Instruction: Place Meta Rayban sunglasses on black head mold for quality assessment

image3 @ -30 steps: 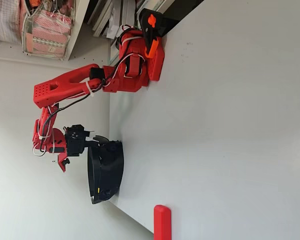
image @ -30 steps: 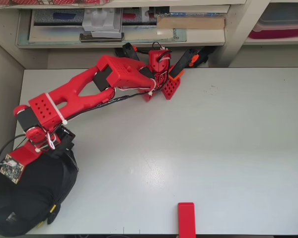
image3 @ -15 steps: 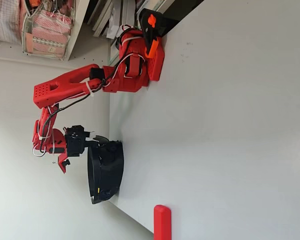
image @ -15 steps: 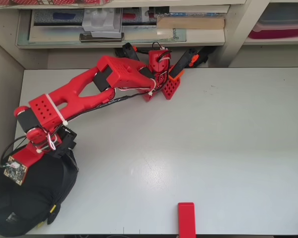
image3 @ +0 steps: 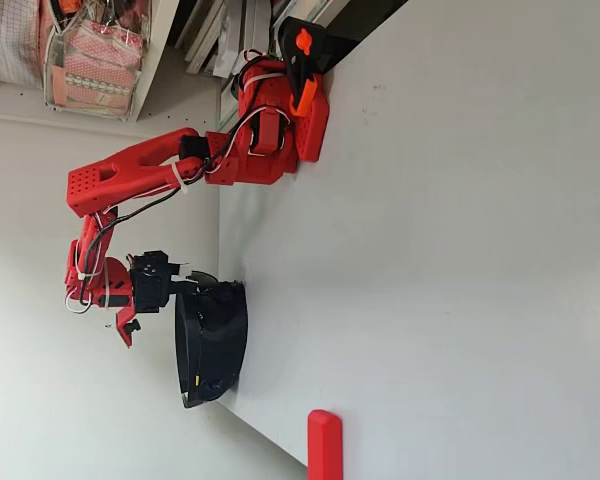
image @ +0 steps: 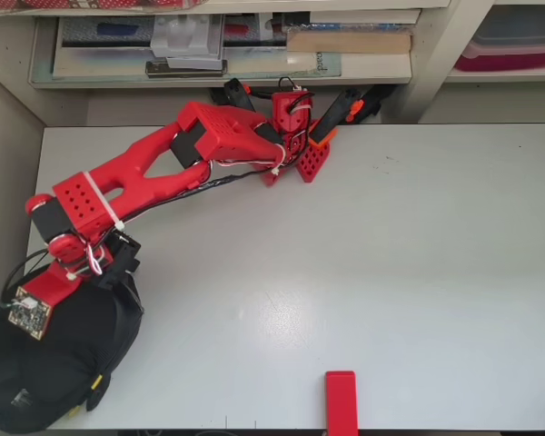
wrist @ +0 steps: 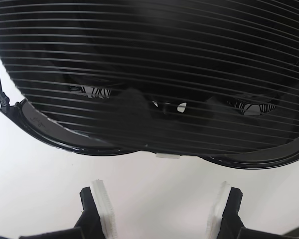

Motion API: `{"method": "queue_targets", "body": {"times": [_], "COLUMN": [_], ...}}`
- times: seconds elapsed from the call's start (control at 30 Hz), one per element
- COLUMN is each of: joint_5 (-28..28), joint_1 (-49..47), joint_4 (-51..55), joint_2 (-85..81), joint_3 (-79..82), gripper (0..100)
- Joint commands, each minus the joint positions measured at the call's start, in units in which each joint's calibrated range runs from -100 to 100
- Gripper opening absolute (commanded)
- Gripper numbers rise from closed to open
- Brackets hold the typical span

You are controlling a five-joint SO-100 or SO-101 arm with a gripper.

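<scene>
Sunglasses (wrist: 65,139) sit on the head mold (image: 64,363) at the table's (image: 345,254) near-left corner in the overhead view; a red block (image: 341,400) lies at the near edge, well apart. The wrist view shows the frame (lens rims against ribbing). Gripper (wrist: 162,209) released, empty, just beside them.

I am seeing a small red block (image: 341,401) lying flat on the white table (image: 391,263), well apart from the gripper, far to its right in the overhead view near the table's lower edge. It is showing again in the fixed view (image3: 324,443). Beyond the table's far edge, well away from the gripper, shelves (image: 227,45) are holding papers and flat boxes, and a pink-lidded bin (image: 513,45) is sitting at the upper right.
</scene>
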Motion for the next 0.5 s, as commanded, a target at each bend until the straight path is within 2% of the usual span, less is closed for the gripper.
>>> {"method": "queue_targets", "body": {"times": [0.0,0.47], "joint_5": [-0.31,-0.18], "joint_1": [0.39,-0.14], "joint_4": [0.94,0.94], "joint_2": [-0.60,4.80], "joint_3": [-6.09,-13.18], "gripper": [93,93]}}
